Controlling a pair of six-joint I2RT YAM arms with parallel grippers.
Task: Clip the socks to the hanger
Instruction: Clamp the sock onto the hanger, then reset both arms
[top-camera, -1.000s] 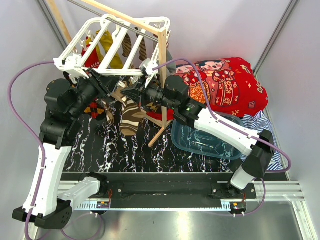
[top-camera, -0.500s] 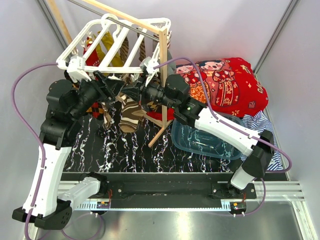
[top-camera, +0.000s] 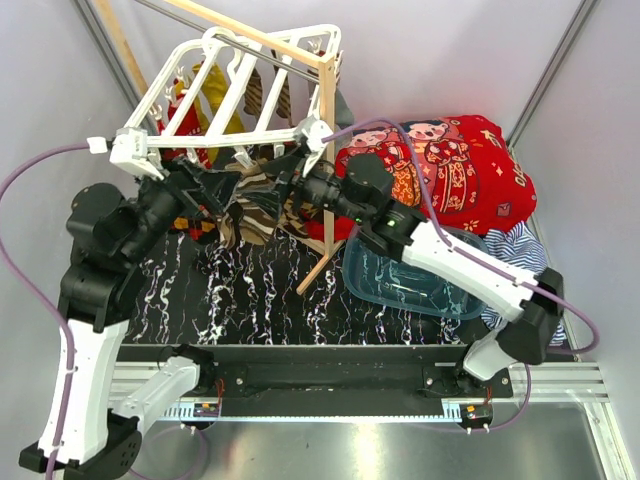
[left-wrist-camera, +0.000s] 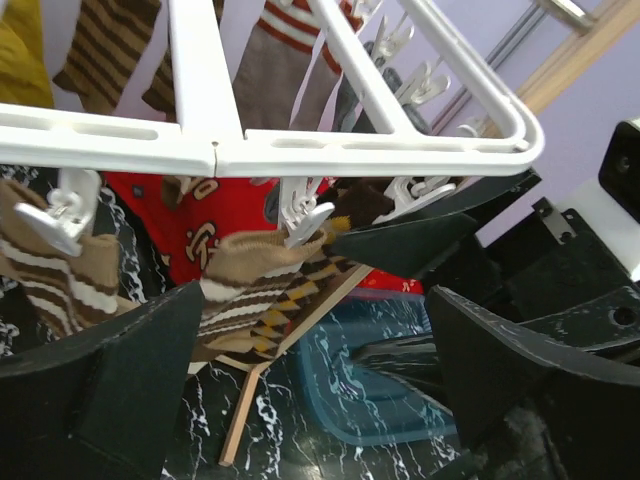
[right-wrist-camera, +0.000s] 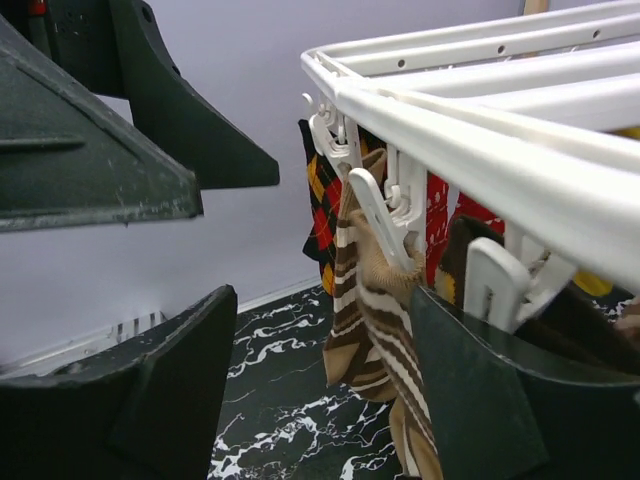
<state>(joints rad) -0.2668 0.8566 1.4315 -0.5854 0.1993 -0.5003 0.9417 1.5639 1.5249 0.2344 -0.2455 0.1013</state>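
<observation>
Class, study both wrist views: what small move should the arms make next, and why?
Probably ease the left gripper and right gripper back from the hanger. Both stand open and empty, while the brown-and-cream striped sock already hangs from a clip on its edge bar, so nothing there seems left to hold.

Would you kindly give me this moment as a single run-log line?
left end effector: open | right end effector: open | brown-and-cream striped sock: hanging from clip on white plastic drying frame
</observation>
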